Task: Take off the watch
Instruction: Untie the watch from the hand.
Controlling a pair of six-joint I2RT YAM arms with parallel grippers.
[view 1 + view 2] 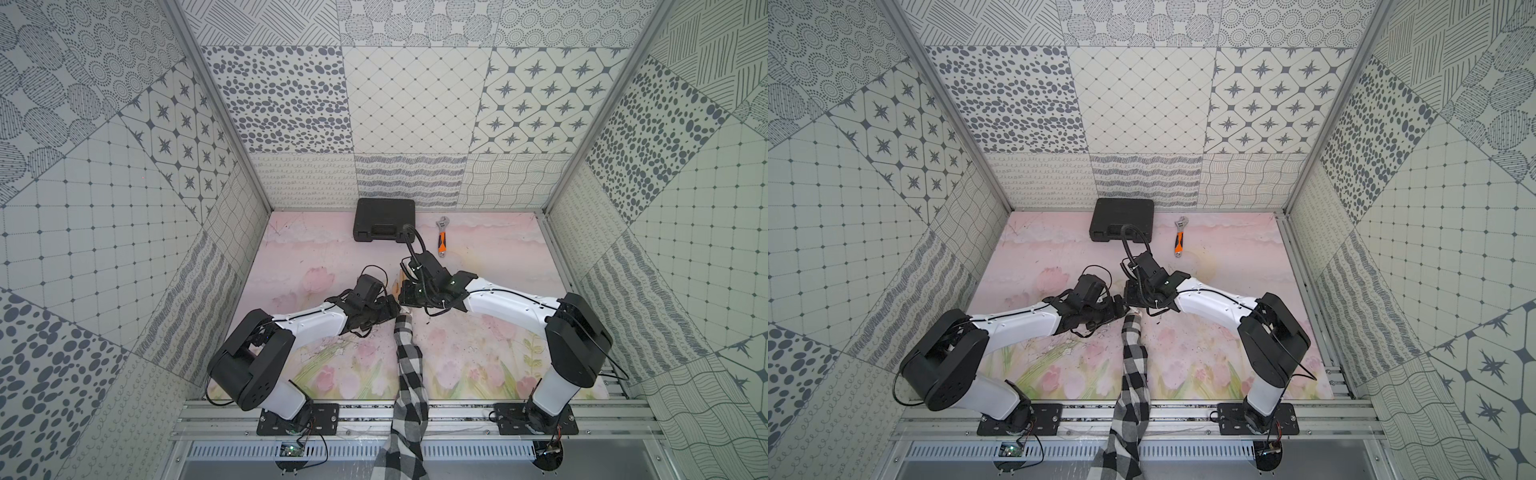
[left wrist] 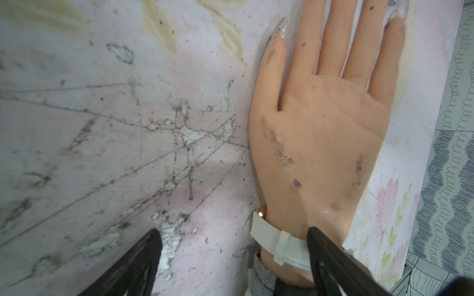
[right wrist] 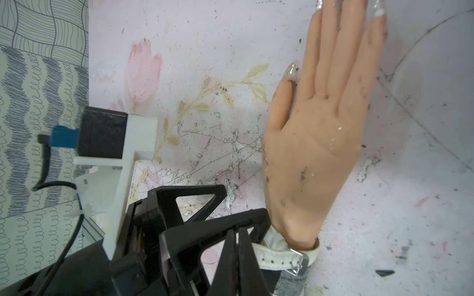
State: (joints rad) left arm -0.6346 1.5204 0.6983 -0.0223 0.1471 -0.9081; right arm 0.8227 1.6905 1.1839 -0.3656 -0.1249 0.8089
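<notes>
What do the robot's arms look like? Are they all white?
Not all. The left arm and right arm have white shells between chunky black joints, with black cables alongside. A ribbed black hose arches from the right arm. The left end effector and right end effector have pointed black fingers.

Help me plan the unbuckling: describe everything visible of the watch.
The watch shows only its slim white strap, leather-like, with punched holes, a silvery buckle and a white keeper loop; its face is hidden. It is wrapped around the wrist of the mannequin hand, lying palm up on the table. One finger of the open left gripper crosses the strap; the shut right gripper sits at its tail end.
</notes>
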